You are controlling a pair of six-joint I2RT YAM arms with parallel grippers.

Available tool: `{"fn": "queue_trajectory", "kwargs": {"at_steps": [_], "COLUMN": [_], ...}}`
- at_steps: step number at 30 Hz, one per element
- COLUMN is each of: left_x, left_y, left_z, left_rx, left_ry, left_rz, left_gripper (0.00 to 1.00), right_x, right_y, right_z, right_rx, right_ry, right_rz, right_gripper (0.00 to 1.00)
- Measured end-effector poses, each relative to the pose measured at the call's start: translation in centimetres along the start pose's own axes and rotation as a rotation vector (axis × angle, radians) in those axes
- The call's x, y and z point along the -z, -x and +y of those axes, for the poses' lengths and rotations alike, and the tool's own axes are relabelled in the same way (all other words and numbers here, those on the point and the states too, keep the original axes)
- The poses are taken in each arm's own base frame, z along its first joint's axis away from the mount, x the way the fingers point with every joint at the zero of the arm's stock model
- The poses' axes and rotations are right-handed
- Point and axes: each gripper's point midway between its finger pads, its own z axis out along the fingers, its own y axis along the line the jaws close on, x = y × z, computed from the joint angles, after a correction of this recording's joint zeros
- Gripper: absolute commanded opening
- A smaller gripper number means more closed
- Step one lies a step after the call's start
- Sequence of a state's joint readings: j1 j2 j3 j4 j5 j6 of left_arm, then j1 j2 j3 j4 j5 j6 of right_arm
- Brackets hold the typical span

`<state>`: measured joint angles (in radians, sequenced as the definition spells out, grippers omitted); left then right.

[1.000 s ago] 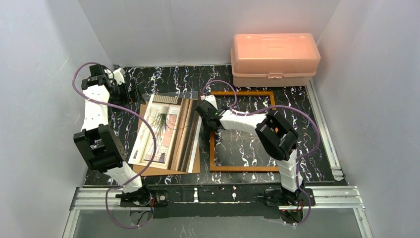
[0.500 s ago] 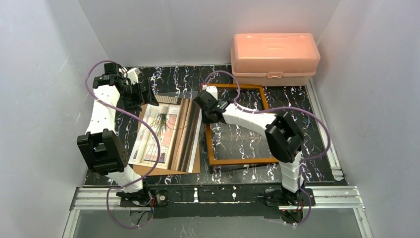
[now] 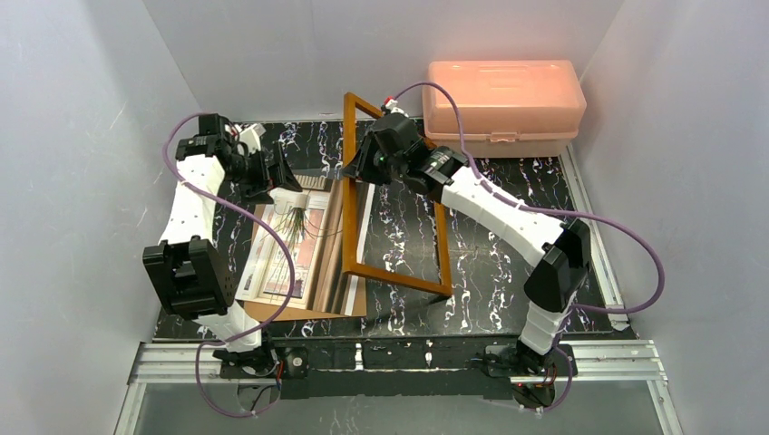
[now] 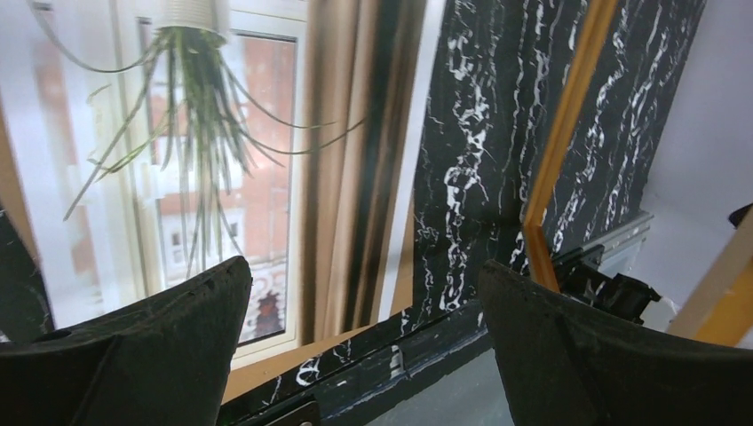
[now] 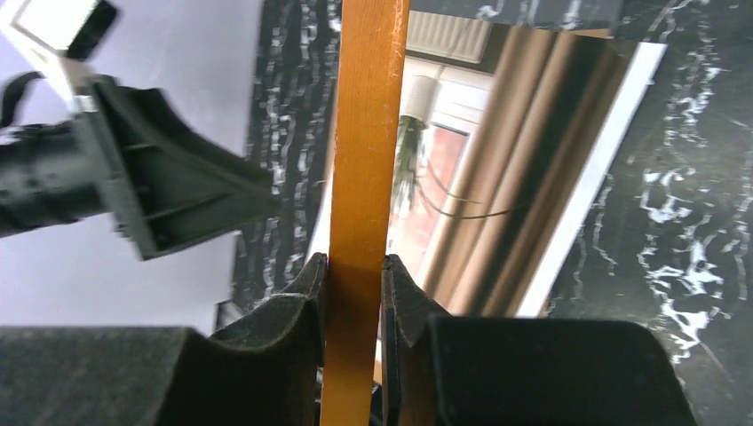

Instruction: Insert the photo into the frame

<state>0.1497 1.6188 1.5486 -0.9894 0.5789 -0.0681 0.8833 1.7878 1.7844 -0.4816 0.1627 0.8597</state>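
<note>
The photo (image 3: pixel 304 245), with beige and brown bands and a hanging plant, lies flat on a brown backing board (image 3: pixel 272 311) left of centre. The orange-brown frame (image 3: pixel 348 217) is raised and tipped up on edge, its left rail high over the photo's right part. My right gripper (image 3: pixel 355 170) is shut on the frame's left rail; the right wrist view shows both pads clamped on the rail (image 5: pixel 364 133) with the photo (image 5: pixel 497 177) below. My left gripper (image 3: pixel 277 177) hangs open over the photo's far end. Its wrist view shows the photo (image 4: pixel 204 177) and a frame rail (image 4: pixel 559 133).
A pink plastic box (image 3: pixel 503 104) stands at the back right, just behind the right arm. The black marbled table (image 3: pixel 508 263) ends in metal rails at the right and near sides. White walls enclose the table on three sides.
The right gripper closed on the frame's left rail and lifted it from flat on the table to tipped up on edge. The left gripper moved right, towards the photo's far end.
</note>
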Motion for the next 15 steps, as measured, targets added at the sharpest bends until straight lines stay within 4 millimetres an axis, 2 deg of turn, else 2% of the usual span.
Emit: {"fn": "queue_trajectory", "kwargs": {"at_steps": [9, 15], "left_x": [-3.3, -5.6], "left_y": [-1.0, -2.3], "left_z": [-5.0, -8.8], "left_rx": [-0.002, -0.030], "left_ry": [-0.158, -0.271], "left_rz": [0.046, 0.083], "left_gripper": [0.98, 0.98], "right_x": [2.6, 6.7], "right_y": [4.3, 7.9], "right_z": [3.6, 7.5], "right_rx": [-0.121, -0.205], "right_ry": [0.237, 0.425], "right_rz": [-0.010, -0.071], "right_gripper": [0.01, 0.01]}}
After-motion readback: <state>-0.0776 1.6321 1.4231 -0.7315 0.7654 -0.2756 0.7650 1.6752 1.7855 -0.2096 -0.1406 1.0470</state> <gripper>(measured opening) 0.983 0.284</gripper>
